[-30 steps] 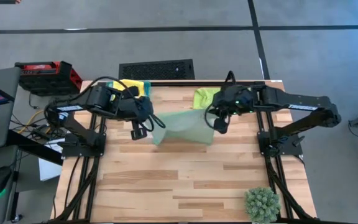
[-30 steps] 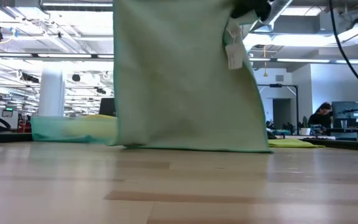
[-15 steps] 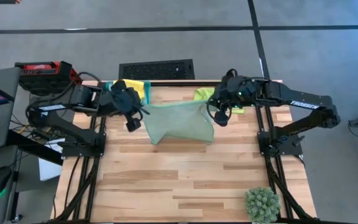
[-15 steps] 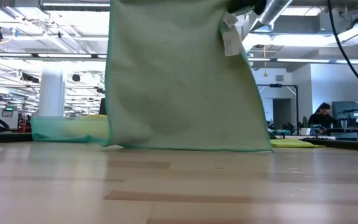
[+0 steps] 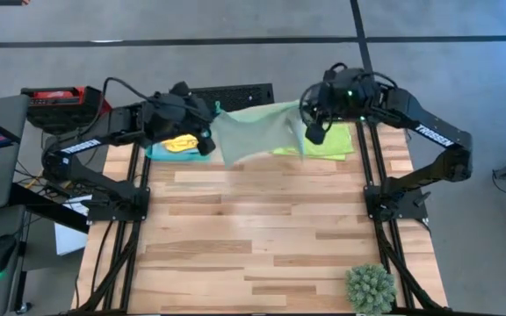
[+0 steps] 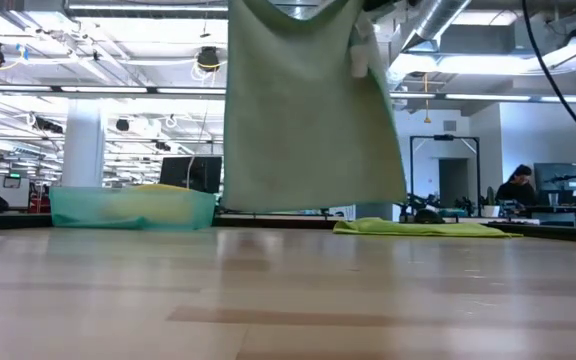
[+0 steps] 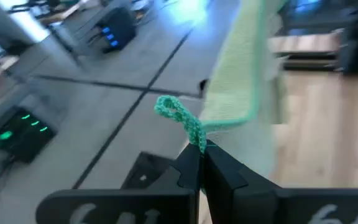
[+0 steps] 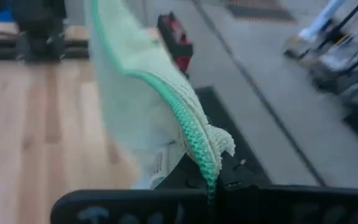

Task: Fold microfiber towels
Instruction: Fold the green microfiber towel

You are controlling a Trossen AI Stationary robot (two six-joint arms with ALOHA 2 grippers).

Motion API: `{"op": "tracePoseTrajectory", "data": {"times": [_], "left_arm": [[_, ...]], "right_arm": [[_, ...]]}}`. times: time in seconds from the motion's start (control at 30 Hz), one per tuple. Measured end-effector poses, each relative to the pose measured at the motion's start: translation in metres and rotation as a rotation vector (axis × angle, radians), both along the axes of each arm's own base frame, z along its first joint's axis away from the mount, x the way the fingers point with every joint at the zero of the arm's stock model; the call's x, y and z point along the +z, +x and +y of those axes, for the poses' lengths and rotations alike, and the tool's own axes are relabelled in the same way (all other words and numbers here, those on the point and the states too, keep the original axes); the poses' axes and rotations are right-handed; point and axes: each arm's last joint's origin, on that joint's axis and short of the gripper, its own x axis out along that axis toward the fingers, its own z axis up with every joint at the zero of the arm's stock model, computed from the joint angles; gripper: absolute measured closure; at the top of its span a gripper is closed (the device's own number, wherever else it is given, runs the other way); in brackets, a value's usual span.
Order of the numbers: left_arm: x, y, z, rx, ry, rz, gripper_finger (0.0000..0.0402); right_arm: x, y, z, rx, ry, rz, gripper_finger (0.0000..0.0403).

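The sage green towel now hangs clear above the table, left gripper and right gripper pinching its top corners to stretch it flat.

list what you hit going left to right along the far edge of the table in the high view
teal-green tray with the yellow towel → left claw → sage green towel hanging between both claws → right claw → lime green towel flat on the table
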Motion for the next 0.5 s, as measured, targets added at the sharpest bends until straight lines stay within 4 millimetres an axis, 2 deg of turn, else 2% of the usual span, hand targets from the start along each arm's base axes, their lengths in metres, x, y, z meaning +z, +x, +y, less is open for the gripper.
{"op": "tracePoseTrajectory", "data": {"times": [0.07, 0.17, 0.37, 0.5], "left_arm": [[-0.002, 0.000, -0.003, -0.051, -0.043, 0.005, 0.0401], [-0.014, -0.002, -0.012, -0.105, -0.145, 0.101, 0.0401], [-0.032, -0.010, -0.036, -0.159, -0.356, 0.246, 0.0401], [-0.037, -0.015, -0.052, -0.166, -0.457, 0.288, 0.0401]], "right_arm": [[0.000, -0.006, 0.005, -0.002, 0.038, 0.030, 0.0399], [-0.008, -0.012, 0.019, 0.014, 0.124, 0.100, 0.0399], [-0.050, -0.002, 0.048, 0.106, 0.284, 0.288, 0.0398], [-0.080, 0.004, 0.067, 0.141, 0.370, 0.376, 0.0398]]}}
